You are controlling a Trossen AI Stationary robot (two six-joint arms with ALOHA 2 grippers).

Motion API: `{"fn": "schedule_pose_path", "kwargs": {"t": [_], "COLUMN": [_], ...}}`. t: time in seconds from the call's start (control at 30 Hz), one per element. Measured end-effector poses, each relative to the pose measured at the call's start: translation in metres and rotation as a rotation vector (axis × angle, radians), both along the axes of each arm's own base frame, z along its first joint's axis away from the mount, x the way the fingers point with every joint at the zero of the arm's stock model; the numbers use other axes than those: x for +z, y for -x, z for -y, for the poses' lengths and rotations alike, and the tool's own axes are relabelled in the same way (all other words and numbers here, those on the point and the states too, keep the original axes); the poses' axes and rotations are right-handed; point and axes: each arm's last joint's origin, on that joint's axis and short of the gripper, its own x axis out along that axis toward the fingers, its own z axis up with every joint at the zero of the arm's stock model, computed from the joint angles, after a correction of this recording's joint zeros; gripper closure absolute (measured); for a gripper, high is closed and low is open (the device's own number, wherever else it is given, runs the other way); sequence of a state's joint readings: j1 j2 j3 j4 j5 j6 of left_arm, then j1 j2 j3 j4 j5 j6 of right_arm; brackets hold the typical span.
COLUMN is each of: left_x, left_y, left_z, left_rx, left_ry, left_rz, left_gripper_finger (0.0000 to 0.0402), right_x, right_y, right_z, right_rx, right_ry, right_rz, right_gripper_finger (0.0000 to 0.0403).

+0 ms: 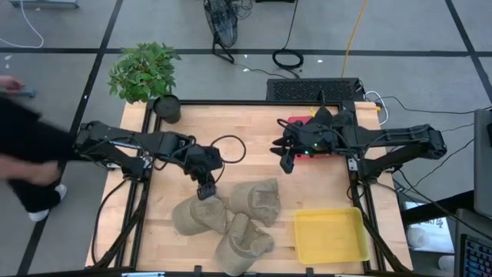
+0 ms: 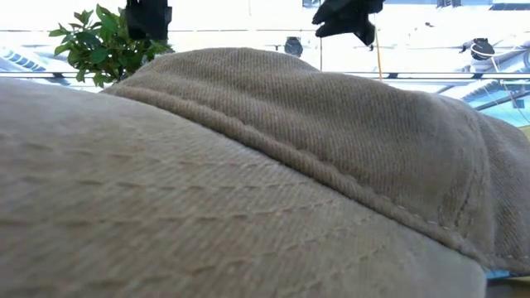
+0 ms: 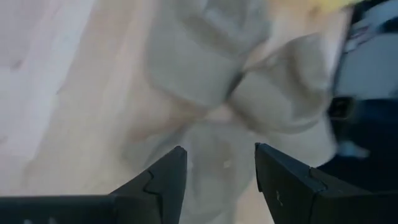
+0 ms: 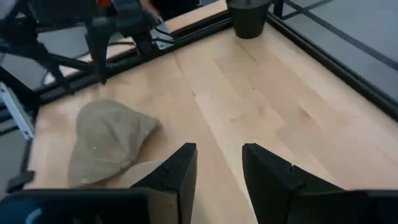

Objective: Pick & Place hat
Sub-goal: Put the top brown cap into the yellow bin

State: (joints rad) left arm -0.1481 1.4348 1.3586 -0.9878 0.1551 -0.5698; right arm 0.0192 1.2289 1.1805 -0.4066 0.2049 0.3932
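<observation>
Three khaki hats lie crown-up on the wooden table in the high view: a left one (image 1: pixel 201 214), a far one (image 1: pixel 257 200) and a near one (image 1: pixel 242 245). The near hat (image 2: pixel 248 182) fills the low view. My left gripper (image 1: pixel 206 189) hangs open just over the far edge of the left hat. In the left wrist view its fingers (image 3: pixel 219 171) stand apart above the hats (image 3: pixel 205 56). My right gripper (image 1: pixel 286 158) is open over bare wood, toward the table's far side. Its wrist view (image 4: pixel 219 165) shows one hat (image 4: pixel 106 140) farther off.
A yellow tray (image 1: pixel 330 235) sits at the near right corner. A potted plant (image 1: pixel 142 71) and its dark pot (image 1: pixel 167 108) stand at the far left corner. A person (image 1: pixel 23 154) stands left of the table. Bare wood (image 1: pixel 246 127) lies between the arms.
</observation>
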Motion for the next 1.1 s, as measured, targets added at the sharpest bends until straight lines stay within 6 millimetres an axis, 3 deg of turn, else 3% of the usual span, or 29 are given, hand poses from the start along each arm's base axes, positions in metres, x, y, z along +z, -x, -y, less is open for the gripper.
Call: {"fn": "schedule_pose_path", "kwargs": {"t": [0.3,0.57,0.9,1.1], "left_x": [0.029,0.031,0.035,0.023], "left_y": [0.003,0.004,-0.002,-0.009], "left_z": [0.019,0.021,0.014,0.019], "left_rx": [-0.024,-0.061,0.047,0.103], "left_ry": [-0.007,-0.053,-0.034,-0.019], "left_rz": [0.289,0.324,0.372,0.3], "left_gripper_finger": [0.0213,0.0213,0.0213,0.0213], "right_x": [0.011,0.003,-0.034,-0.063], "right_y": [-0.004,-0.005,-0.023,-0.032], "right_z": [-0.034,-0.067,-0.102,-0.107], "right_rx": [0.117,0.169,0.345,0.402], "right_ry": [-0.108,-0.142,-0.113,-0.003], "right_rz": [0.135,0.112,-0.054,-0.213], "right_gripper_finger": [0.0287,0.0287,0.0287,0.0287]}}
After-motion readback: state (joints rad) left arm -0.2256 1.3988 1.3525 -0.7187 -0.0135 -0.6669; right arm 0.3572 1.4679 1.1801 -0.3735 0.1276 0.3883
